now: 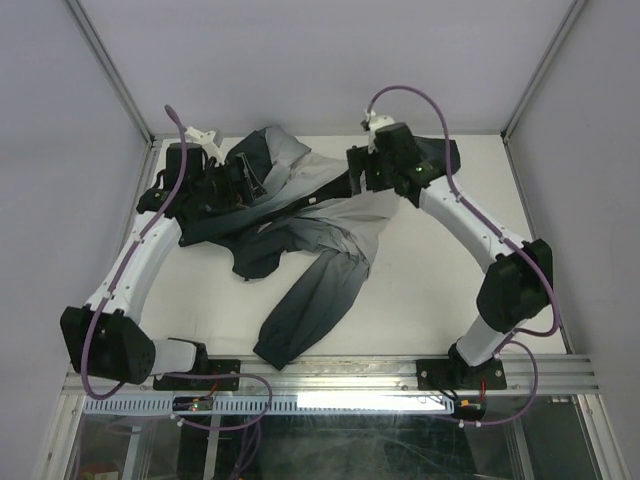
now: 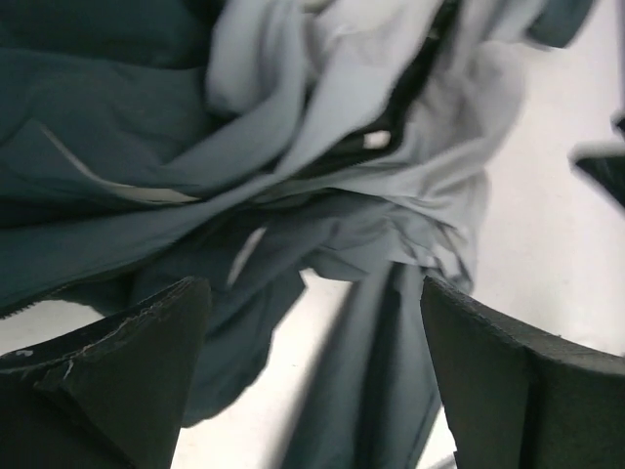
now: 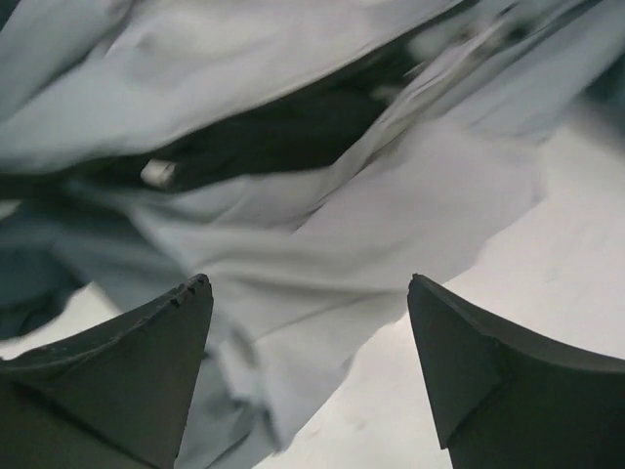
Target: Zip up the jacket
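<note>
The jacket [image 1: 330, 225] lies crumpled across the back middle of the white table [image 1: 450, 290], light grey in the centre and dark teal at the left. One dark sleeve [image 1: 300, 320] trails toward the near edge. My left gripper [image 1: 245, 182] hovers over the jacket's dark left part. In the left wrist view it [image 2: 312, 281] stands open above bunched fabric [image 2: 322, 166], with nothing between the fingers. My right gripper [image 1: 358, 178] is at the jacket's right edge. It [image 3: 310, 280] is open over the grey hem [image 3: 322, 225]. A dark opening [image 3: 293, 127] runs through the folds.
A metal rail [image 1: 400, 370] runs along the near table edge between the arm bases. Grey enclosure walls and frame posts [image 1: 110, 70] surround the table. Bare tabletop [image 1: 470, 200] lies under the right arm.
</note>
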